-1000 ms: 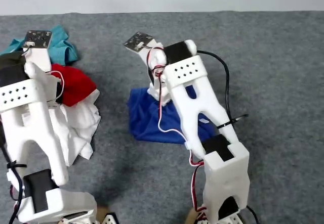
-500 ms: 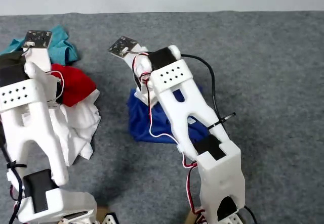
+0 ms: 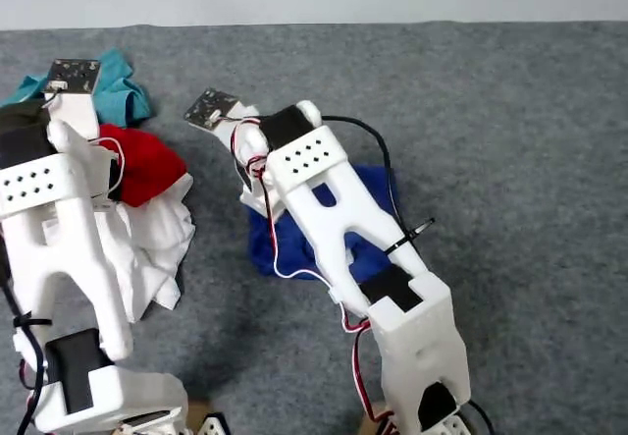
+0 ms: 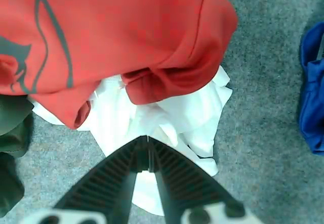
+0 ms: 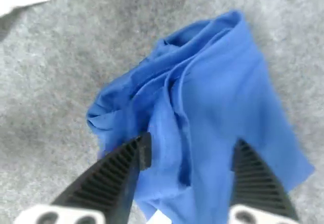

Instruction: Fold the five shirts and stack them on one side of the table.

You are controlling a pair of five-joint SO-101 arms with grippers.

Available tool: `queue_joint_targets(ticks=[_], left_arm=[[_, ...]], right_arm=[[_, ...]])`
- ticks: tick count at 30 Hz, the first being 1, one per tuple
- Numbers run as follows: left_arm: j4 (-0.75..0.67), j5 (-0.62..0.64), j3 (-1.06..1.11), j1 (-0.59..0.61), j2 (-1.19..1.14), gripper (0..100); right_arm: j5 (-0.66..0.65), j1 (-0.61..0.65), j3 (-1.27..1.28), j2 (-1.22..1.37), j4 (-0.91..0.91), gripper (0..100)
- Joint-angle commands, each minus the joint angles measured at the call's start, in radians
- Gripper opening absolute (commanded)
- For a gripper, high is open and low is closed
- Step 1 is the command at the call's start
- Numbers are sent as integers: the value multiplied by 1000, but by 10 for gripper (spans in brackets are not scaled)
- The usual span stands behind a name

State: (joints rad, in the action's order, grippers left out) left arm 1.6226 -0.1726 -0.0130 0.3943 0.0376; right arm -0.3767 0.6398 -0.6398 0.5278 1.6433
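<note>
A crumpled blue shirt (image 3: 265,244) lies mid-table. My right gripper (image 5: 191,158) is open above it, and the bunched folds of the blue shirt (image 5: 202,97) show between its two fingers. On the left side sits a heap: a red shirt (image 3: 149,165) on top, a white shirt (image 3: 157,239) under it, a teal shirt (image 3: 123,91) behind and a dark shirt (image 3: 20,135) at the edge. My left gripper (image 4: 148,155) is shut with nothing in it, over the white shirt (image 4: 177,110) just below the red shirt (image 4: 126,32).
The grey felt tabletop (image 3: 510,160) is bare to the right of the blue shirt and along the back. The right arm (image 3: 334,209) covers much of the blue shirt from above. The blue shirt's edge (image 4: 311,97) shows beside the heap in the left wrist view.
The right arm has swung leftward across the blue shirt, its wrist now near the shirt's left end. The left arm and the heap are unchanged.
</note>
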Motion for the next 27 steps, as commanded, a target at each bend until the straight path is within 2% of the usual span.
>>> queue_joint_targets(ticks=[1, 8, 11, 14, 16, 18, 27], left_arm=[[-20, 0, -4, 2, 46, 3], [-26, 0, -2, 3, 46, 3], [-26, 0, -2, 3, 46, 3], [-26, 0, -2, 3, 46, 3], [-26, 0, -2, 3, 46, 3], [-28, 0, -2, 3, 46, 3], [-63, -2, 38, 3, 46, 3]], right_arm=[[3, 10, -146, -33, 51, 300], [3, -68, -265, -30, 143, 278], [-2, -139, -245, -21, 140, 155], [-60, -196, -206, 12, 143, 3], [-78, -231, -161, 27, 145, 26], [-83, -251, -121, 35, 145, 7], [-83, -249, 80, 33, 147, 9]])
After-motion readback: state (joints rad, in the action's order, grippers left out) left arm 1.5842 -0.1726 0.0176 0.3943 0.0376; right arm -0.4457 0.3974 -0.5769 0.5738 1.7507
